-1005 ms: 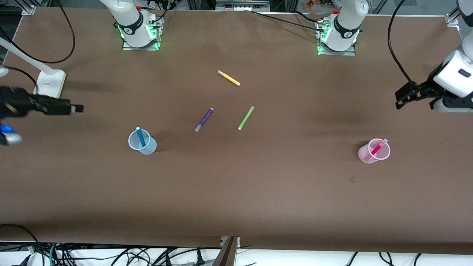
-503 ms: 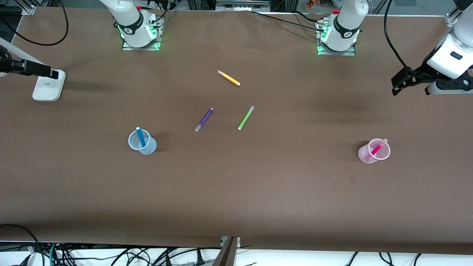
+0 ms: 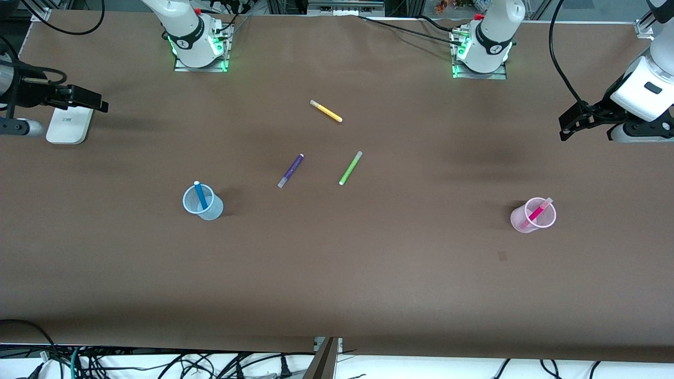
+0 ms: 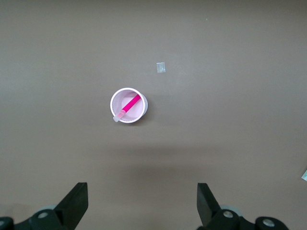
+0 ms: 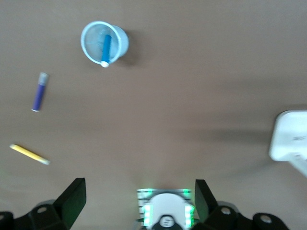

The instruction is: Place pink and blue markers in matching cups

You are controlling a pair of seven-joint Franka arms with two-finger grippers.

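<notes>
Pincers stand spread wide and hold nothing: the left pincer (image 3: 567,128) hangs over the left arm's end of the bench (image 3: 368,273), the right pincer (image 3: 100,102) over the right arm's end, above a white block (image 3: 68,125). The pink marker (image 3: 537,212) leans in the pink cup (image 3: 532,216), the blue marker (image 3: 200,195) in the blue cup (image 3: 202,202). Between the cups, farther from the front camera, lie purple marker (image 3: 290,170), green marker (image 3: 350,168) and yellow marker (image 3: 326,111).

right gripper (image 3: 102,103) | now up near the white stand (image 3: 66,125) | left gripper (image 3: 566,126) | shifted slightly
</notes>
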